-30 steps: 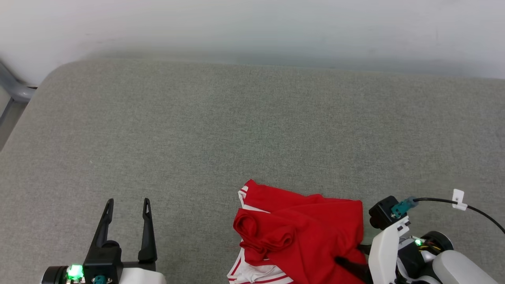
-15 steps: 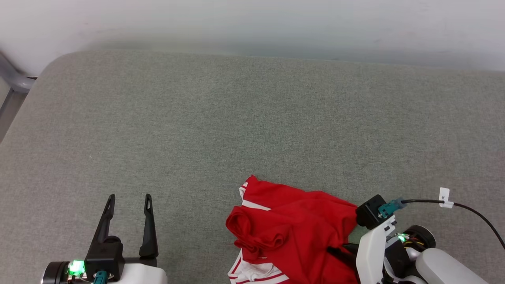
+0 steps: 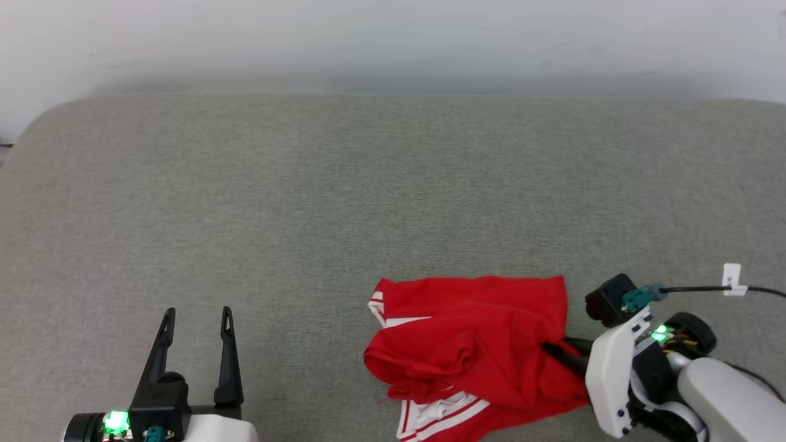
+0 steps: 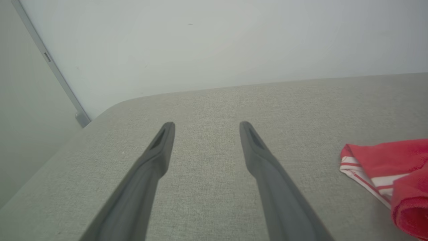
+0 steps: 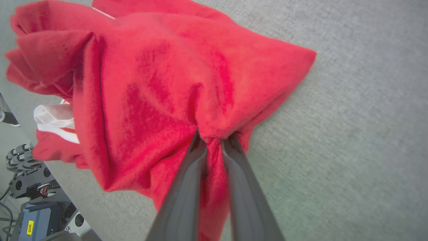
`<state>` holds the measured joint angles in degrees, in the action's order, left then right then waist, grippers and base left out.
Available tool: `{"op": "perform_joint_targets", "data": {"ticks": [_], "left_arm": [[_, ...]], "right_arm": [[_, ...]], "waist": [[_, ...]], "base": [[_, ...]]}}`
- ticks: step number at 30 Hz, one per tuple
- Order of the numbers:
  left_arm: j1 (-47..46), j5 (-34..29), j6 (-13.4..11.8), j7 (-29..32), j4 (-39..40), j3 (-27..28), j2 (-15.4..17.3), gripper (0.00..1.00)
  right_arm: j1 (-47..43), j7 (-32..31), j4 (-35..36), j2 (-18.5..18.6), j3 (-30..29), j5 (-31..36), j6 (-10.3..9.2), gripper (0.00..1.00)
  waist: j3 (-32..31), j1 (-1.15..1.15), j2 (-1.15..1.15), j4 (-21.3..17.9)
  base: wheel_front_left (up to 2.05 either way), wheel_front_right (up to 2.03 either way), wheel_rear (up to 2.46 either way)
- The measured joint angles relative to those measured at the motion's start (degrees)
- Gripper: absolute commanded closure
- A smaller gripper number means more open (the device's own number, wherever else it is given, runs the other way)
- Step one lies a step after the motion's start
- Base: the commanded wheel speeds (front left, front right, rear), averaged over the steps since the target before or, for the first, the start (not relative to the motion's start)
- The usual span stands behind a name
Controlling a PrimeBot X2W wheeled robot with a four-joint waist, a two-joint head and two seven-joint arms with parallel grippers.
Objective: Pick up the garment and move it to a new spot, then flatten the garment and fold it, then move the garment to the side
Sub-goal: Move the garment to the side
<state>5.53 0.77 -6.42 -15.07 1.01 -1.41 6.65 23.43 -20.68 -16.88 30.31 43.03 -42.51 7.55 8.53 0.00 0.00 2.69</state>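
Garment, crumpled on grey cushion, fold pinched by right gripper, jaws narrow, left gripper spread wide, well apart from garment

You see a grey fabric surface across the middle, a pale wall along the top, a grey strip upper left.

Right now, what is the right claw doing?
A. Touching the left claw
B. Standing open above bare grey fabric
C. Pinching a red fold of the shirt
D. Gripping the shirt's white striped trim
C: in the right wrist view the right claw has its fingers drawn together on a bunched red fold of the shirt, well away from the white trim.
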Motion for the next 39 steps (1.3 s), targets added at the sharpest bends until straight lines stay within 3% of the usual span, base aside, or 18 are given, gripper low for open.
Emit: {"op": "perform_joint_targets", "data": {"ticks": [11, 19, 29, 39], "left_arm": [[-1.1, -0.1, -0.1, 0.0, 0.8, 0.1, 0.0, 0.00], [-2.5, -0.6, -0.2, 0.0, 1.5, 0.2, 0.9, 0.00], [-5.1, -1.1, -0.2, 0.0, 3.7, 0.2, 2.5, 0.00], [-9.5, -1.6, -0.7, 0.0, 6.6, 0.2, 4.4, 0.00]], "right_arm": [[3.9, 2.6, 0.3, 5.6, -2.7, 4.3, -0.01, 1.00], [6.0, 4.6, -1.2, 6.1, -5.2, 6.0, -0.02, 1.00], [13.4, 7.7, -9.1, 5.9, -10.3, 7.8, -0.01, 1.00], [23.7, 11.2, -24.7, 11.7, -19.9, 8.8, -0.01, 1.00]], "waist": [[1.3, 0.00, 0.00, -9.0], [3.4, 0.00, 0.00, -14.6], [8.9, 0.00, 0.00, -15.5], [17.4, 0.00, 0.00, -13.6]], "base": [[0.00, 0.00, 0.00], [0.00, 0.00, 0.00], [0.00, 0.00, 0.00], [0.00, 0.00, 0.00]]}}
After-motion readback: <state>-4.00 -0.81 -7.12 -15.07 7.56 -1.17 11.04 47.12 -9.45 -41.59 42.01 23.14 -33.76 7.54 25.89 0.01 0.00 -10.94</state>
